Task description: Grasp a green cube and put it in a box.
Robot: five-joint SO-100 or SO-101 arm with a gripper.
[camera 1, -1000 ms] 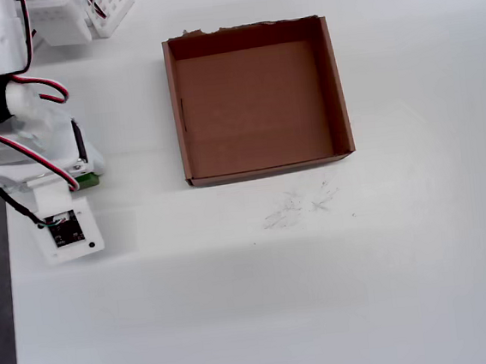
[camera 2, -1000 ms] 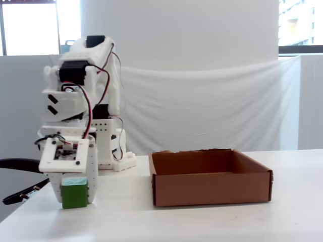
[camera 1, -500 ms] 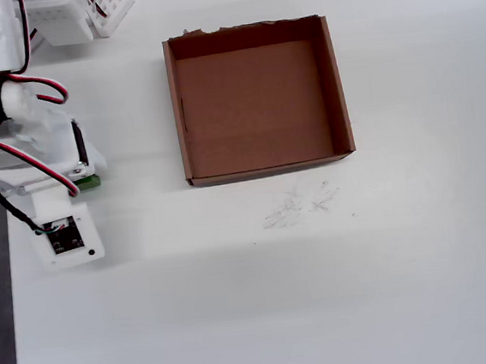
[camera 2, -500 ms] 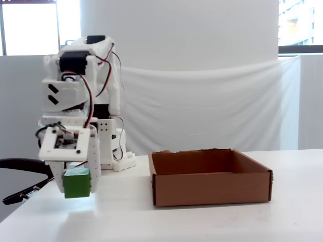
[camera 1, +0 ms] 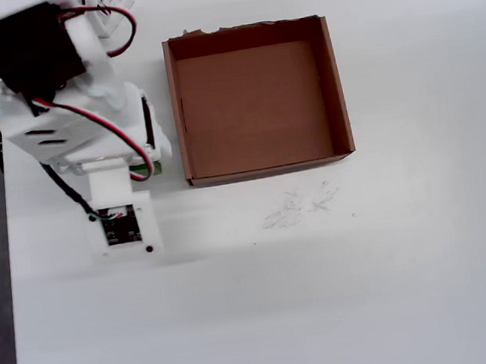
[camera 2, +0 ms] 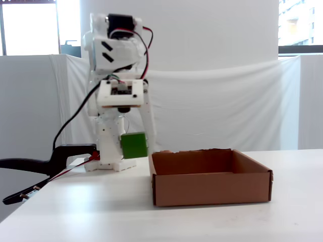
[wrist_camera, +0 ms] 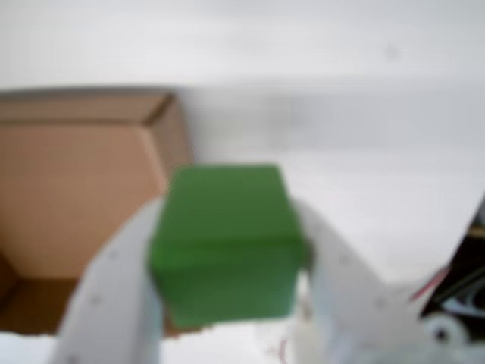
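Nearest the wrist camera, your gripper (wrist_camera: 227,303) was clamped on the green cube (wrist_camera: 225,239): one pale finger (wrist_camera: 114,303) pressed its left face and the other its right face in that view, with the cube filling the gap between them. The wrist view was blurred, so the finer detail of the contact could not be read. Just past the cube in that view lay the box (wrist_camera: 68,189), its brown floor and one inner corner showing at the left, with white table (wrist_camera: 364,197) beyond and to the right. In the fixed view the green cube (camera 2: 133,145) hung clear of the table (camera 2: 101,212), held above the surface at about the height of the box's top edge and just left of the box (camera 2: 212,189), not over its opening. The gripper (camera 2: 134,146) pointed downward from the raised arm (camera 2: 117,60), which stood behind it near the white backdrop. In the overhead view you had the arm (camera 1: 63,105) to the left of the box (camera 1: 337,87), and only a thin green sliver of the cube (camera 1: 150,169) showed beneath the wrist, close beside the box's left wall but apart from it. The box was empty, its ragged edge on the far side, at the top of the overhead view. A few faint scuff marks (camera 1: 301,205) lay on the table (camera 1: 323,295) just below the box's near wall.
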